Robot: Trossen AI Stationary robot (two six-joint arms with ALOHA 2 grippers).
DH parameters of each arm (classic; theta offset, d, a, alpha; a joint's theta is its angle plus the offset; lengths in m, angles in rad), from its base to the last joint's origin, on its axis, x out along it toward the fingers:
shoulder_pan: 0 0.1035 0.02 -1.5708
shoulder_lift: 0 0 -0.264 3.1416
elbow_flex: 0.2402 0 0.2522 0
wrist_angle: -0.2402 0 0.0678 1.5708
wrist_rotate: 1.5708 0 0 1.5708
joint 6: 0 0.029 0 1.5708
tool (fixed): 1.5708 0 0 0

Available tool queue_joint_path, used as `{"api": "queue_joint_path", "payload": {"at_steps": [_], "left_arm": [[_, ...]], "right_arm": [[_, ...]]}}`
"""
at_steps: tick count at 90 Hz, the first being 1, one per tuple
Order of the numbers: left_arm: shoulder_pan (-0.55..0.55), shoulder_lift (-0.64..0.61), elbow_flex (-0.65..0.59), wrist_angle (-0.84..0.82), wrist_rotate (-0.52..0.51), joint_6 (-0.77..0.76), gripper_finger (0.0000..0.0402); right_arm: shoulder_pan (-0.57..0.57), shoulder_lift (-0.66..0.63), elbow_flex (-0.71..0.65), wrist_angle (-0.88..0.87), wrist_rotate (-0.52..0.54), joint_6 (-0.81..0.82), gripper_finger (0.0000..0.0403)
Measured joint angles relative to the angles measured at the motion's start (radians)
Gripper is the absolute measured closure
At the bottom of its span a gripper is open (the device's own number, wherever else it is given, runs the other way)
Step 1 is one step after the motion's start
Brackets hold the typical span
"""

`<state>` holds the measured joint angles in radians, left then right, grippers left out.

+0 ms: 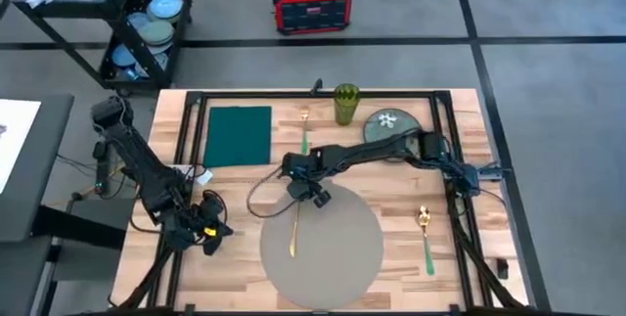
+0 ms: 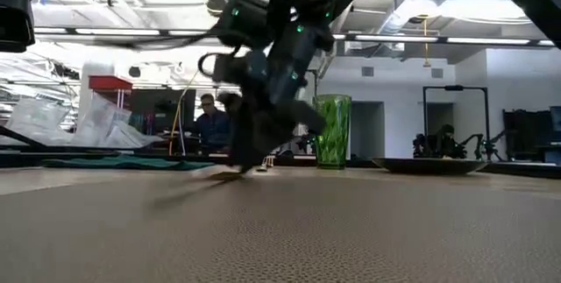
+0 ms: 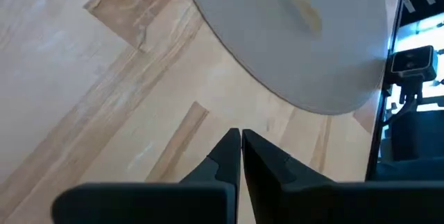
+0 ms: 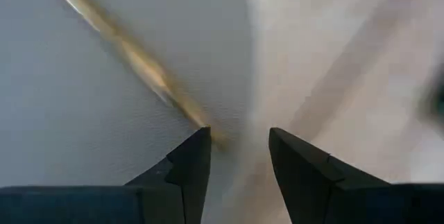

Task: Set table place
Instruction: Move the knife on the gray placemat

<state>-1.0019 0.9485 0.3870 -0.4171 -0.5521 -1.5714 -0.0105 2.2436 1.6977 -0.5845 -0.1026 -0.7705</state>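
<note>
Wooden table (image 1: pixel 245 179): gold utensil (image 1: pixel 293 226) lengthwise on placemat (image 1: pixel 328 243).

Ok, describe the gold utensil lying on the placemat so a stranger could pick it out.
Find the round grey placemat on the wooden table. On its left part lies a thin gold utensil, just below the right gripper. The other gold pieces, both green-handled, lie on bare wood.

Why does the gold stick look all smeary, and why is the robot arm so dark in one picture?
In the right wrist view the gold utensil is smeared by motion blur, just ahead of the open right gripper. In the low view bright ceiling lights behind leave that gripper a dark, blurry silhouette. In the high view the utensil on the placemat looks sharper.
</note>
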Motion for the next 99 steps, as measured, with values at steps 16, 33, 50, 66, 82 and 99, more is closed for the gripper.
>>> {"api": "queue_joint_path", "payload": {"at_steps": [16, 33, 50, 66, 82, 99], "left_arm": [[0.0, 0.0, 0.0, -0.022, -0.003, -0.008, 0.0402], [0.0, 0.0, 0.0, -0.051, -0.003, -0.03, 0.0402], [0.0, 0.0, 0.0, -0.077, -0.004, -0.046, 0.0402], [0.0, 0.0, 0.0, -0.088, -0.013, -0.073, 0.0402], [0.008, 0.0, 0.0, -0.092, -0.067, -0.089, 0.0402], [0.043, 0.0, 0.0, -0.093, -0.099, -0.069, 0.0402]], "right_arm": [[0.031, 0.004, 0.001, -0.002, -0.004, -0.032, 0.0265], [0.03, -0.001, 0.0, -0.022, -0.003, -0.001, 0.0265], [0.042, -0.004, 0.019, -0.01, -0.001, -0.039, 0.0274], [0.063, -0.006, 0.079, -0.006, -0.002, -0.042, 0.0281], [0.069, -0.006, 0.107, 0.033, 0.005, -0.018, 0.0284], [0.069, 0.005, 0.107, 0.068, 0.025, 0.053, 0.0328]]}}
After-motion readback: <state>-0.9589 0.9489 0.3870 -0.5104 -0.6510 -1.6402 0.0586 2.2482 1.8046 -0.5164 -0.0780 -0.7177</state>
